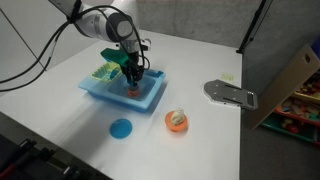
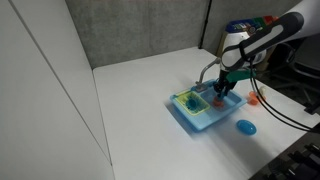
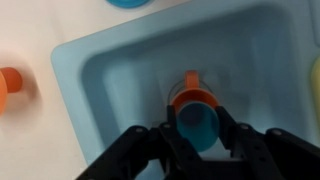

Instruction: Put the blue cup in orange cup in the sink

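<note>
Right, my end effector (image 3: 197,130) pinches the blue cup (image 3: 197,118) over the orange cup (image 3: 195,97) in the sink (image 3: 110,70); I'd centre it on the rim, lower gently, then release.

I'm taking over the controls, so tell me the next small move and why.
Probably lower the gripper slightly before releasing: in the wrist view it grips the blue cup lined up over the orange cup in the sink, and whether it is seated is unclear.
</note>
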Robot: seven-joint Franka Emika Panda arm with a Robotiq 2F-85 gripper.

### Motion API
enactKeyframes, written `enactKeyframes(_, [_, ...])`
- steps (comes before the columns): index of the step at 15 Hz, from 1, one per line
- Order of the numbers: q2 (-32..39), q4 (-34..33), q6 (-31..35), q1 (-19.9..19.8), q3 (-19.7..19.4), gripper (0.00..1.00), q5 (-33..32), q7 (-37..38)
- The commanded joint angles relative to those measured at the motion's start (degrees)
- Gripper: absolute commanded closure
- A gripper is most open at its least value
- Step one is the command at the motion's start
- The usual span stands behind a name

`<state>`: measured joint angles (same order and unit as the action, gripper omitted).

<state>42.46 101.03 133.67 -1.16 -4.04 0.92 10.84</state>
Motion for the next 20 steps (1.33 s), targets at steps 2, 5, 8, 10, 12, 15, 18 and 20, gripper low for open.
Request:
enactKeyframes(2, [2.5,-3.3,-2.1,0.2,0.1,0.83,1.0,0.9])
enactKeyframes(5, [1.4,-2.0,-2.1,-0.3,0.6,0.31,1.4,0.0])
enactKeyframes(8, [-2.1,1.1,-2.7,-0.6,0.5,0.10,1.4,-0.7])
enactKeyframes(10, [-5.6,3.8,-3.2,-1.0,0.3,0.00,1.3,-1.3])
enactKeyframes(12, [-9.2,6.3,-4.6,-1.6,0.2,0.00,1.3,-1.9])
enactKeyframes(15, [-15.1,10.1,-7.3,-2.7,0.0,0.00,1.4,-3.2])
enactKeyframes(18, [-21.2,14.0,-9.6,-3.8,0.0,0.00,1.3,-5.5])
enactKeyframes(20, [-25.4,16.7,-10.7,-3.9,-0.2,0.00,0.8,-6.7])
